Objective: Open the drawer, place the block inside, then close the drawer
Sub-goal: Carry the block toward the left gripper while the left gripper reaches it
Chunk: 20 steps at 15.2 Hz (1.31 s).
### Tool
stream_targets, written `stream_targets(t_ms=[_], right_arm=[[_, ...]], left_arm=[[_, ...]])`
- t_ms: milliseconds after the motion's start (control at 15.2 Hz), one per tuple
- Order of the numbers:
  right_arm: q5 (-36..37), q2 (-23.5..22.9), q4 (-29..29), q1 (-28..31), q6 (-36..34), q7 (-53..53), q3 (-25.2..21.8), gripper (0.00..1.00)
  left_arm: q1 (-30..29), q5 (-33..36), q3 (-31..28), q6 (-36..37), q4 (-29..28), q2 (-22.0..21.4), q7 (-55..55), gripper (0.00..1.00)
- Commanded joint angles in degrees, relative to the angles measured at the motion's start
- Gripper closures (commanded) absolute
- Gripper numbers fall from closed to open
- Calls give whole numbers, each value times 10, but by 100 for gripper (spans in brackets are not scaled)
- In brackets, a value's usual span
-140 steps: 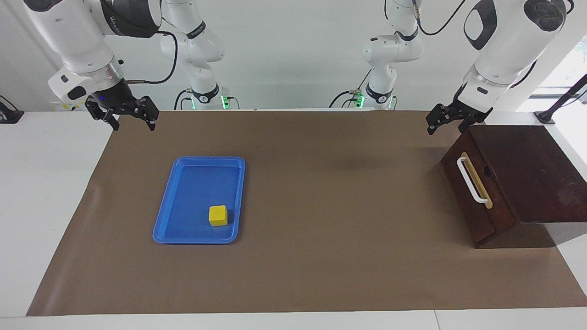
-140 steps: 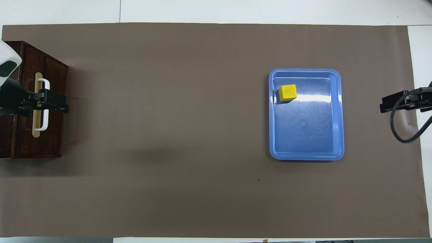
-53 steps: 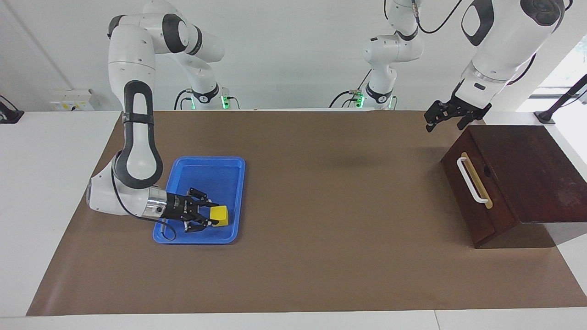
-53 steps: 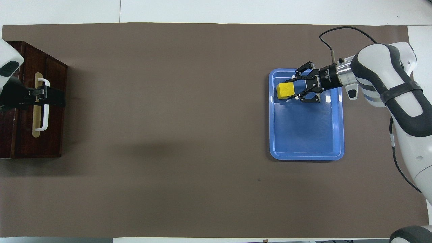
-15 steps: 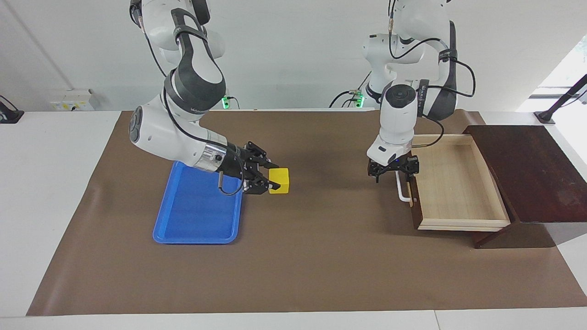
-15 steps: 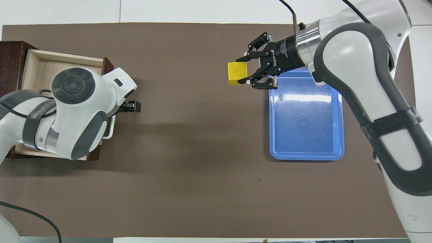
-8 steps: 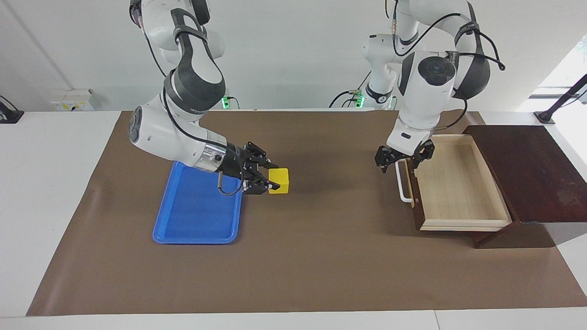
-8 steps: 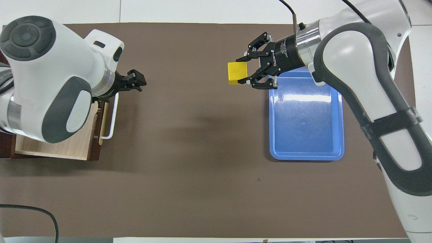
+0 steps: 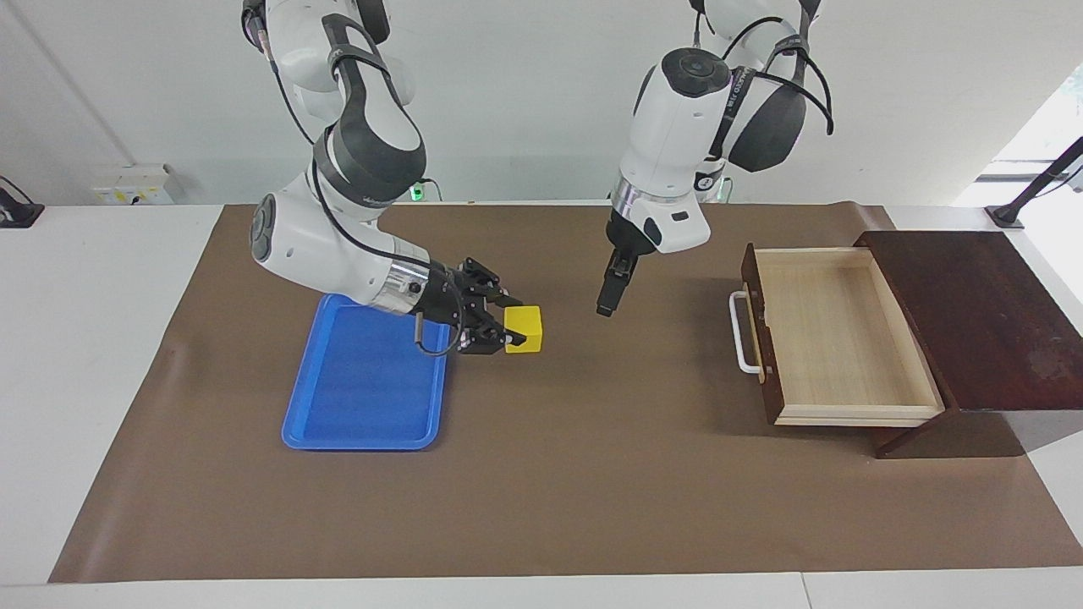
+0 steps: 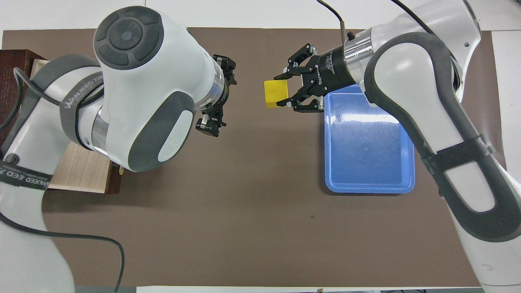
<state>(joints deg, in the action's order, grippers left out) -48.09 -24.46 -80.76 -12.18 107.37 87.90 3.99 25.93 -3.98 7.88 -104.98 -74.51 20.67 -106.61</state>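
One block (image 9: pixel 524 328) in right tool (image 9: pixel 506 325)

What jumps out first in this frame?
The small bright yellow cube, clamped in the right gripper above the brown mat beside the empty blue plastic tray. Next, the pulled-out drawer with pale wood interior at the left arm's end, and the open left gripper hanging between cube and drawer.
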Motion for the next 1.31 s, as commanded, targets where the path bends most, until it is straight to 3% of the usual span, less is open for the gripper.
stream_targets(t_ms=[0,393,656,852,918,1049,1115,1246], right_arm=[[-8,8,-5,-14,23,18,0,100],[-11,9,-5,-13,21,19,1,100],[-11,9,-5,-13,21,19,2,100],[-11,9,-5,-13,20,19,2,100],[-11,9,-5,-13,19,19,2,100],[-11,9,-5,-13,18,18,2,100],[-11,9,-5,-13,18,19,2,100],[-11,9,-5,-12,18,19,2,100]], left_arm=[[6,-25,-13,1,74,60,-83,0],[22,-28,-6,-22,42,45,-120,0],[43,-28,-6,-65,-43,7,-121,0],[46,-28,-6,-83,-66,-3,-146,0],[46,-29,-6,-89,-66,-3,-167,10],[40,-30,-6,-106,-66,-2,-197,79],[39,-30,-6,-108,-66,-1,-197,99],[36,-30,-6,-116,-66,0,-199,100]])
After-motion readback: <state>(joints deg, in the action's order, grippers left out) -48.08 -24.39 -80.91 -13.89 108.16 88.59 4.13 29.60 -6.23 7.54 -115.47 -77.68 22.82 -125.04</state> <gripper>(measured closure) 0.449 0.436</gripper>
